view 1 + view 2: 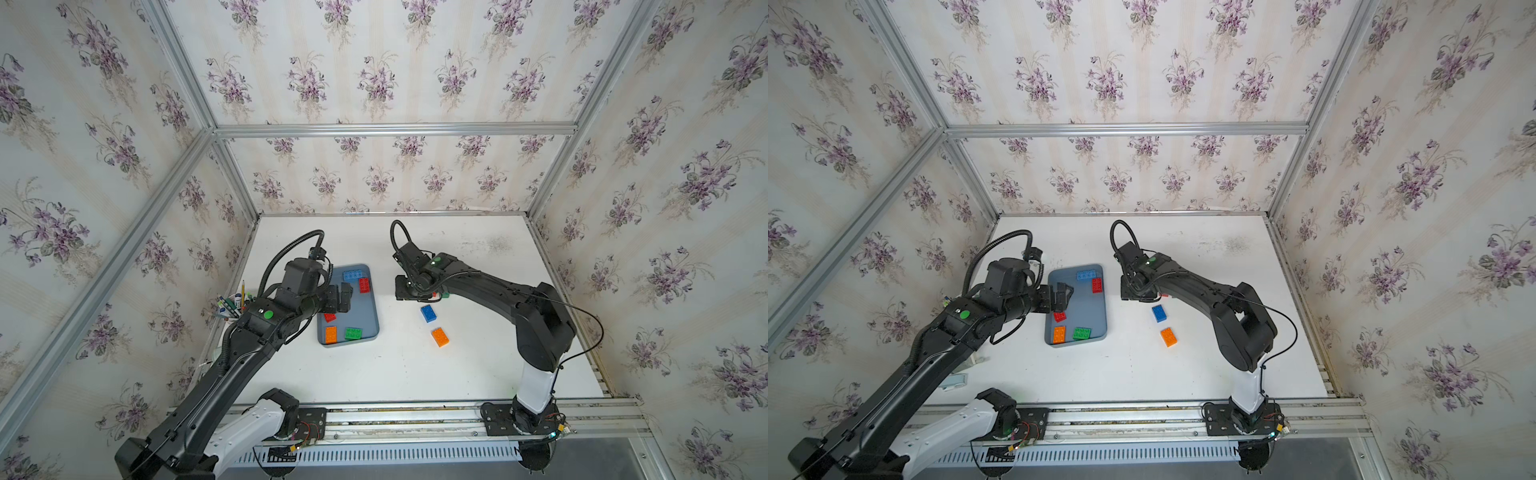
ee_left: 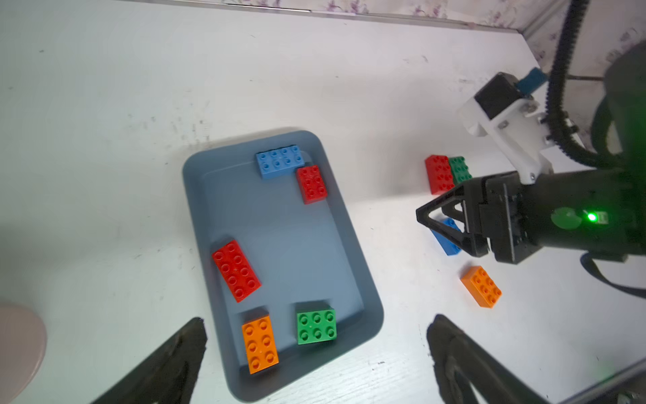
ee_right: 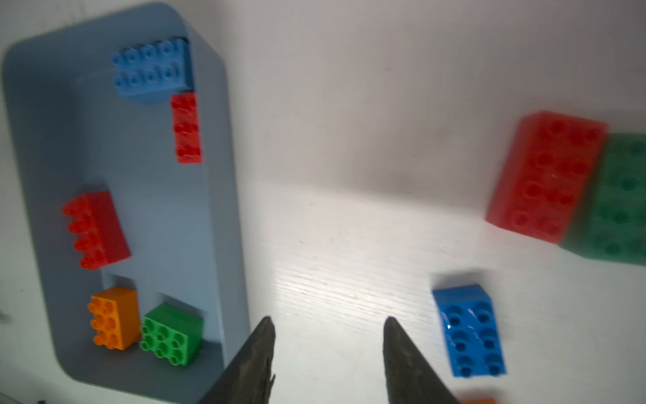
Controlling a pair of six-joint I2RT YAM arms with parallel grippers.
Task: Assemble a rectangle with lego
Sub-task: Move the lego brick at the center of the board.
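Lego pair (image 2: 448,172), seemingly flush, near tray (image 2: 286,245)

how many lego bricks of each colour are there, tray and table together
red bricks: 3
green bricks: 2
orange bricks: 2
blue brick: 1
light blue brick: 1
total: 9
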